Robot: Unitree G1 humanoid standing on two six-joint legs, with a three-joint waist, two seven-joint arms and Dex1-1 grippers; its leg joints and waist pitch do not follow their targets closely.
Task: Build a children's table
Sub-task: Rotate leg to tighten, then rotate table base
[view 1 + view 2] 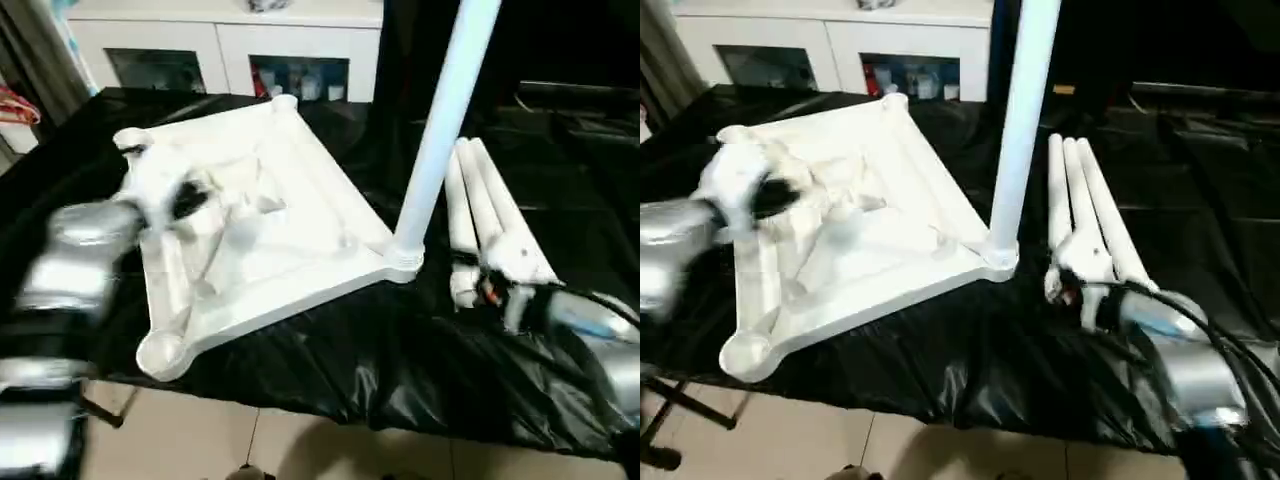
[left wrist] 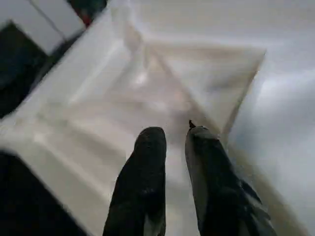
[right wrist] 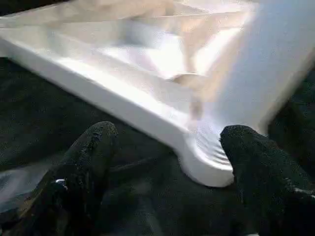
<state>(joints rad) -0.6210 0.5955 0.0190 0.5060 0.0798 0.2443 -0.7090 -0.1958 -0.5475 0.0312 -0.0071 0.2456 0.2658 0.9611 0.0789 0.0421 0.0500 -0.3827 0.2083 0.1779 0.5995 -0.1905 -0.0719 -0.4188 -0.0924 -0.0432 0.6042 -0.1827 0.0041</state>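
The left gripper [image 2: 170, 140] hung over the ribbed underside of the upturned tabletop [image 1: 300, 190] with its fingers only a little apart and empty, while the right gripper [image 3: 167, 142] stood wide open near the corner socket [image 1: 400, 262] where one leg [image 1: 440, 130] already stood upright. The tabletop lay on the black-covered table [image 1: 420, 370], with three loose legs [image 1: 480, 210] just beside it. In my judgement, the standing leg could tip or pop out if an arm hit it, because it might not be fully seated.
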